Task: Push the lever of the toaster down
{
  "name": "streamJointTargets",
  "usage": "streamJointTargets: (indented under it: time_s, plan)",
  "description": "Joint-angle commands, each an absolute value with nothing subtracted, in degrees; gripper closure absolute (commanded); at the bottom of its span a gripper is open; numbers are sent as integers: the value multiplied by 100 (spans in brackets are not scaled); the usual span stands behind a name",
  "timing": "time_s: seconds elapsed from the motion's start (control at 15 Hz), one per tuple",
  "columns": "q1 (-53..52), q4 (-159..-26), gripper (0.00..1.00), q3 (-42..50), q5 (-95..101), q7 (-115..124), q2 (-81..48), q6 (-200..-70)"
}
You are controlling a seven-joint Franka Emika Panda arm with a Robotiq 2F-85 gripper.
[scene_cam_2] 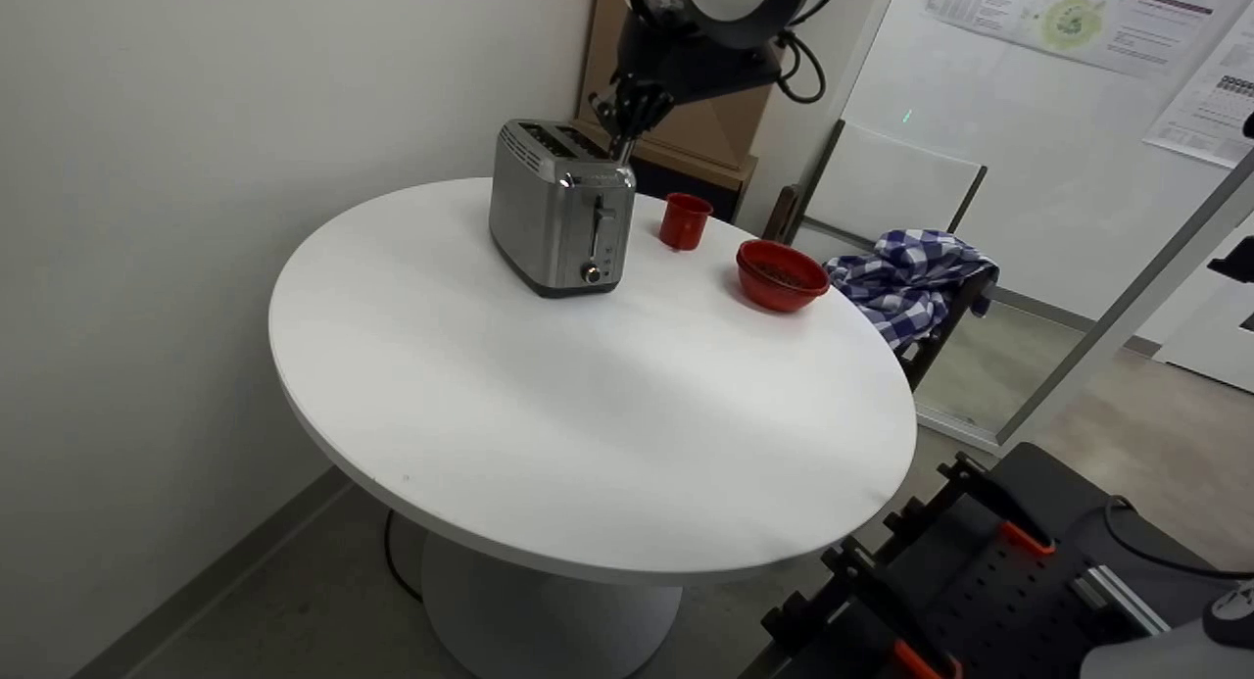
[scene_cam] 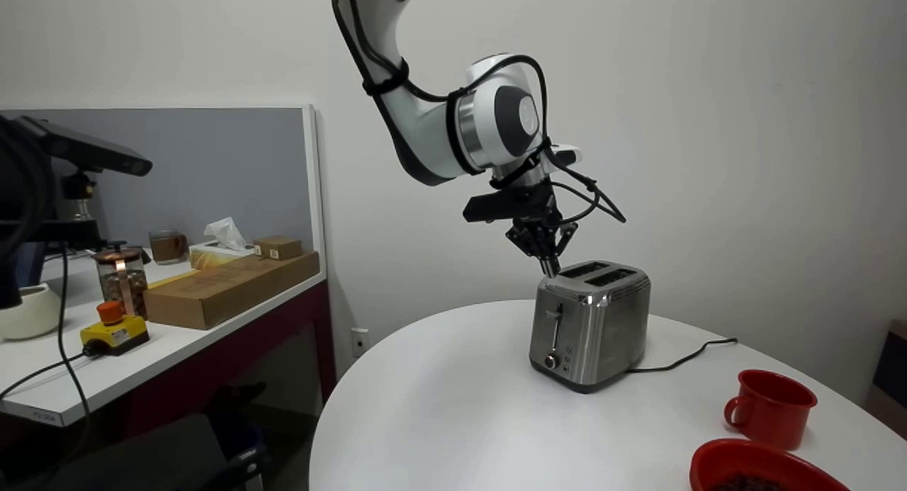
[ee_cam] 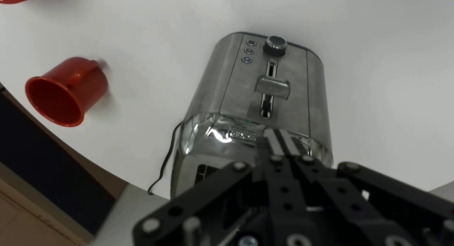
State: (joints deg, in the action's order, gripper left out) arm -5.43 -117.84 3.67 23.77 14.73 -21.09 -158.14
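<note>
Robot gripper (ee_cam: 278,134), closed, points down at the top edge of the toaster (scene_cam: 592,331), above the raised lever (ee_cam: 272,87); whether it touches is unclear. In both exterior views the toaster stands on the far side of the white table (scene_cam_2: 588,414), a red cup (scene_cam_2: 684,220) to its right.

Metal toaster (ee_cam: 243,100) bears lever (ee_cam: 272,87), knob (ee_cam: 275,44) | gripper (ee_cam: 280,137), jaws together, at toaster's top edge | red mug (ee_cam: 83,83) stands apart

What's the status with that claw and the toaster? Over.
Gripper shut, at the top of the toaster, contact unclear. Lever up, not yet pushed down. Red mug off to the side, not between gripper and lever.
</note>
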Motion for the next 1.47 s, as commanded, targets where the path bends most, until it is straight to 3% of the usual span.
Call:
streamJointTargets:
  time_s: [0.0, 1.4]
  plan:
    - [-676, -11626, 100, 508, 2247, 1393, -2361, -15913]
    - [-858, -10909, 100, 759, 2040, 1263, -3542, -16360]
